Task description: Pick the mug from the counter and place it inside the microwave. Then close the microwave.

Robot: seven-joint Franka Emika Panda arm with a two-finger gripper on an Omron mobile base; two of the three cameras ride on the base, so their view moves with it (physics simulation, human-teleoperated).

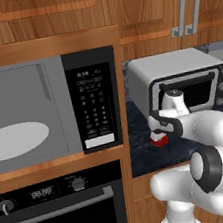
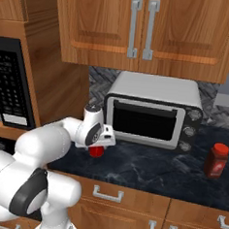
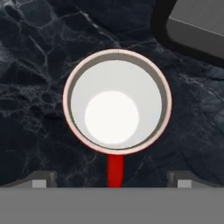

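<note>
The end effector [image 3: 112, 181], its jaws spread wide and empty, hangs directly over the red mug [image 3: 117, 101], which stands upright on the dark worktop [image 2: 146, 167] just in front of the silver toaster oven [image 2: 153, 112]; at left the microwave [image 1: 47, 108] gapes open, turntable bare, so gripping, carrying, placing and shutting the door all remain undone

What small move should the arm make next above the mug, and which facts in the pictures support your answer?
Probably a straight descent. The gripper hangs open over the upright mug, which stands on the counter centred between the fingertips, not yet held. Lowering should bring the fingers beside its wall for closing.
</note>
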